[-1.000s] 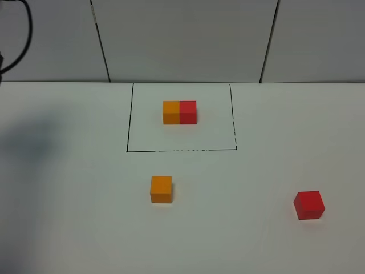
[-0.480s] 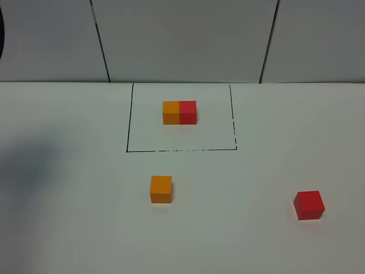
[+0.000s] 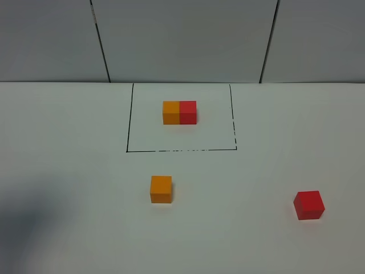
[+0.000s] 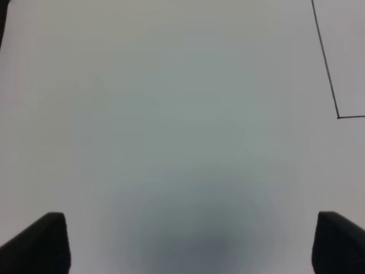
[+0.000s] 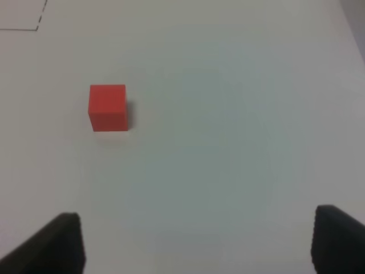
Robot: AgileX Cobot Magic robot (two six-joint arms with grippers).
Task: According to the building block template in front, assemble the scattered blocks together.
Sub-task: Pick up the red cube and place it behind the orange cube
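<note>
The right gripper [image 5: 197, 228] hangs above a white table [image 5: 245, 114], its two dark fingers [image 5: 60, 245] spread wide with nothing between them. A red cube [image 5: 108, 107] sits flat on the table at about eleven o'clock from the gripper, well apart from both fingers. Beyond the cube, between ten and eleven o'clock, runs a thin black line [image 5: 17, 28], partly dashed.

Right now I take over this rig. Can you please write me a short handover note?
Left tool: open, empty, no cube in its view.
Right tool: open, empty; red cube ahead of it, not gripped.
Template: orange-red pair inside the black frame.
Orange cube: loose, in front of the frame. Red cube: loose, far to its right.
Done: nothing joined yet.
Left to do: put the cubes side by side, orange left, red right.
</note>
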